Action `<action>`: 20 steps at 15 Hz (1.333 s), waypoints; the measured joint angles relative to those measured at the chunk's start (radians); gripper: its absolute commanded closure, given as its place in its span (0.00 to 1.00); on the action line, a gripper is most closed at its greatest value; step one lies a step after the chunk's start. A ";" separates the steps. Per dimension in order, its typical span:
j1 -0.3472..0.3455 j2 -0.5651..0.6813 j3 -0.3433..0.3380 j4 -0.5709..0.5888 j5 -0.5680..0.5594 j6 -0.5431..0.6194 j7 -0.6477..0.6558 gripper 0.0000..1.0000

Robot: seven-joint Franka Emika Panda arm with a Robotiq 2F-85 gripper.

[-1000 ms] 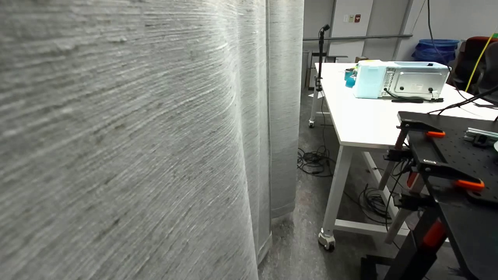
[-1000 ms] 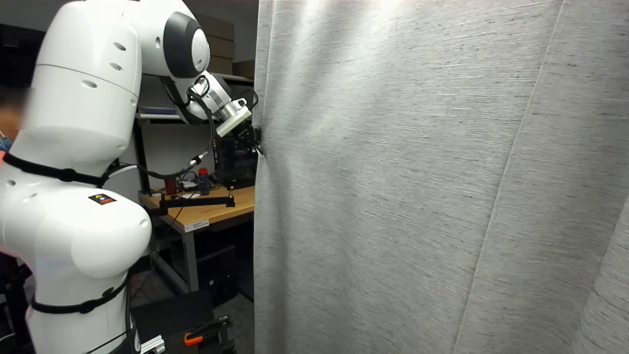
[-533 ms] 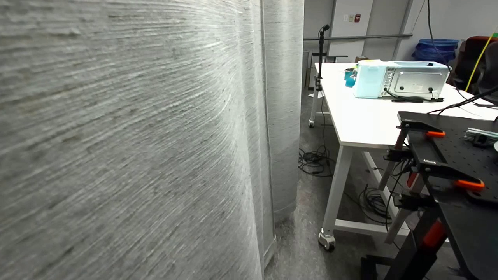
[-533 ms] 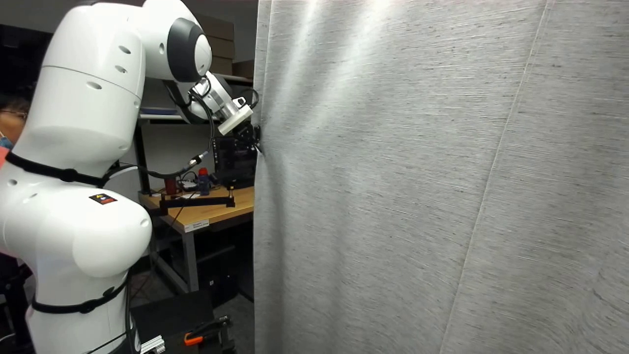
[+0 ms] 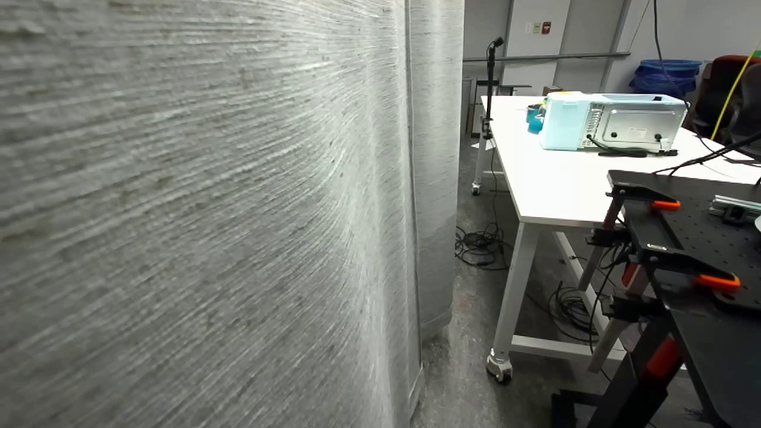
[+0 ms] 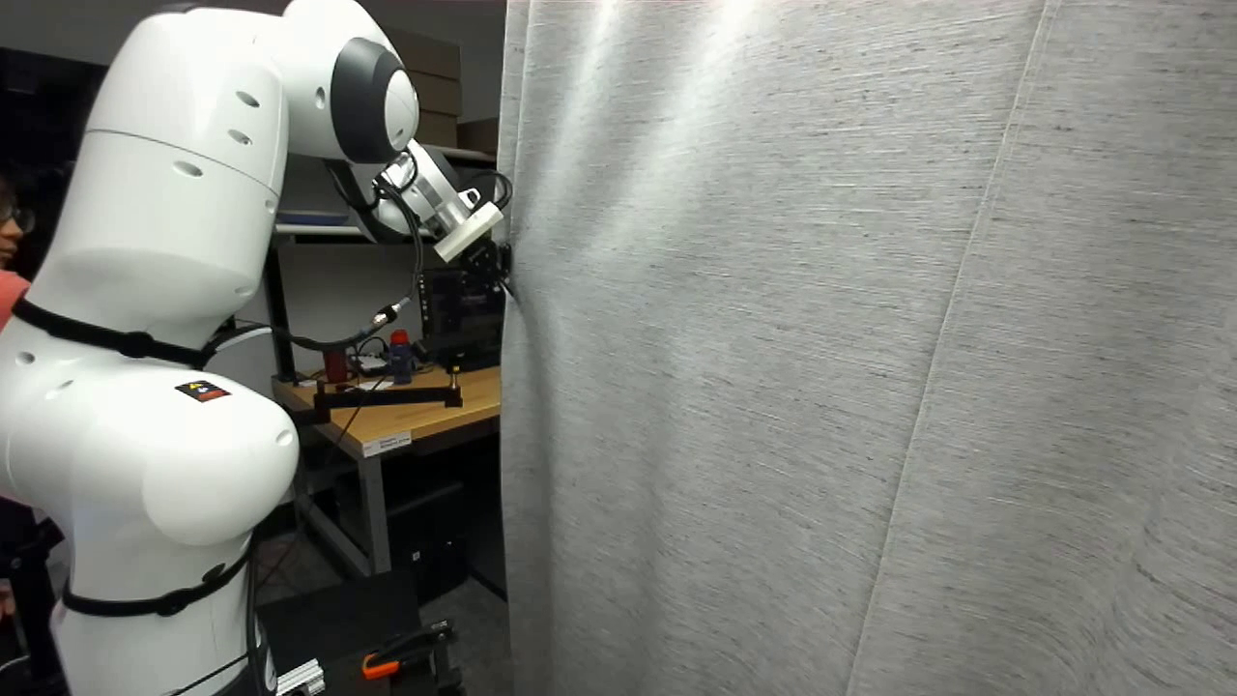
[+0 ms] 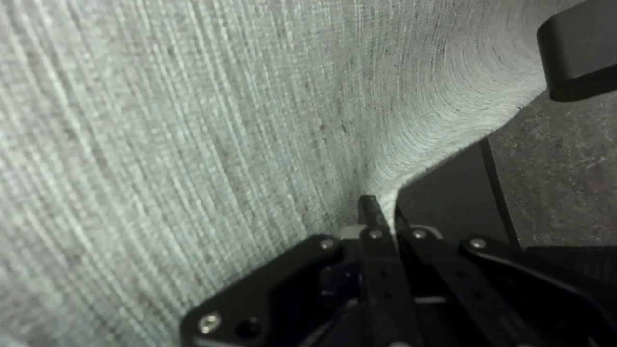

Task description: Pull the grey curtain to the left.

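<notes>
The grey curtain is a tall pale sheet with woven streaks. It fills the left half of an exterior view [image 5: 238, 208] and the right part of an exterior view [image 6: 773, 338]. My gripper [image 6: 508, 282] is at the curtain's left edge, with the fabric bunched into creases there. In the wrist view my gripper [image 7: 389, 219] is shut on the edge of the curtain [image 7: 193, 120]; a thin strip of fabric runs between the black fingers. The curtain spreads left and up from the fingers, and its edge runs off to the upper right.
A white table [image 5: 565, 190] holds an appliance [image 5: 642, 122]. A black table [image 5: 719, 345] with clamps stands close by. Cables [image 5: 481, 246] lie on the floor. A wooden desk [image 6: 440, 416] is behind the arm. A person [image 6: 10, 232] shows at the left edge.
The curtain's long seam has shifted left in an exterior view and its folds have changed shape. The upper arm has leaned slightly right; the gripper has barely moved. The person has shifted.
</notes>
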 measured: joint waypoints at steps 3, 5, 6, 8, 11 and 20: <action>0.000 0.002 -0.004 0.005 -0.001 0.000 -0.070 0.99; 0.000 0.005 -0.005 0.012 -0.001 -0.016 -0.109 0.99; 0.000 0.006 -0.006 0.015 -0.001 -0.032 -0.124 0.99; 0.005 0.007 -0.006 0.023 -0.001 -0.086 -0.144 0.99; 0.021 0.009 -0.009 0.035 -0.002 -0.185 -0.149 0.99; 0.053 0.023 -0.026 0.064 -0.004 -0.246 -0.142 0.99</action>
